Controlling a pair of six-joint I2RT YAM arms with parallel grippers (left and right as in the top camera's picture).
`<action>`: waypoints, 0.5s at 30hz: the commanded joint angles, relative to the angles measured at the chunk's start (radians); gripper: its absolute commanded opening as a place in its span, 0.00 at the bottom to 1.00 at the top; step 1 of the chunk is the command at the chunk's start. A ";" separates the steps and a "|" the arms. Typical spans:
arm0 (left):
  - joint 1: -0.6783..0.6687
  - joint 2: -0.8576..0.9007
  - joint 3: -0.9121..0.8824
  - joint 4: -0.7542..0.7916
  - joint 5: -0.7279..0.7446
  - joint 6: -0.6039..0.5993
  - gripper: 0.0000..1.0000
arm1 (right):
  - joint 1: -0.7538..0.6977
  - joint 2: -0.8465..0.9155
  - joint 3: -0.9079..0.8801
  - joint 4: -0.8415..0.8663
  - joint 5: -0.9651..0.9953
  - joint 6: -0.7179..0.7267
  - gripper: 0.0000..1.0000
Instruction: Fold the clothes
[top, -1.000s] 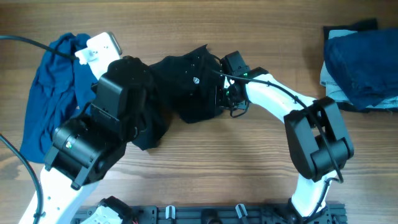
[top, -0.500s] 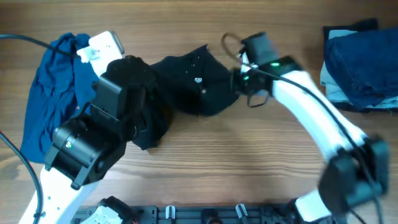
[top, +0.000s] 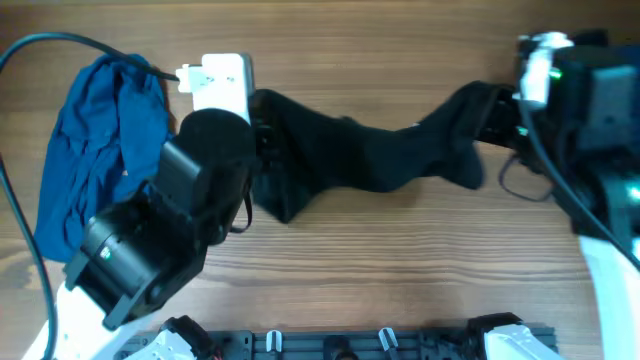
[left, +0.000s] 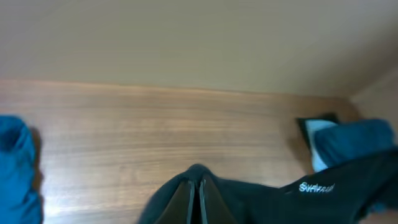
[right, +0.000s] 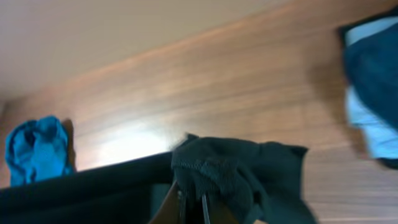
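Right arm swung outward since a second ago; black garment (top: 380, 160) now stretched across counter (top: 400, 270) between both arms. Left gripper (left: 199, 198) and right gripper (right: 191, 200) each pinching bunched fabric. Risk: overpull slips cloth from pinch; twisted middle sets crooked fold.

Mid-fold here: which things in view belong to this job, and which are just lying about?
Job in hand:
- black garment, stretched between the left gripper and right gripper, both shut on it
- crumpled blue garment, unfolded, probably next

Lying about:
- folded dark blue pile at the table's right end
- black cable, far left
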 joint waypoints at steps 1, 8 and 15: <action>-0.056 -0.032 0.094 -0.051 -0.012 0.056 0.04 | -0.014 -0.046 0.102 -0.081 0.077 -0.021 0.04; -0.078 -0.149 0.145 -0.194 -0.274 -0.040 0.04 | -0.014 -0.074 0.190 -0.200 0.159 0.001 0.04; -0.078 -0.225 0.145 -0.273 -0.337 -0.106 0.04 | -0.014 -0.073 0.209 -0.280 0.162 0.052 0.04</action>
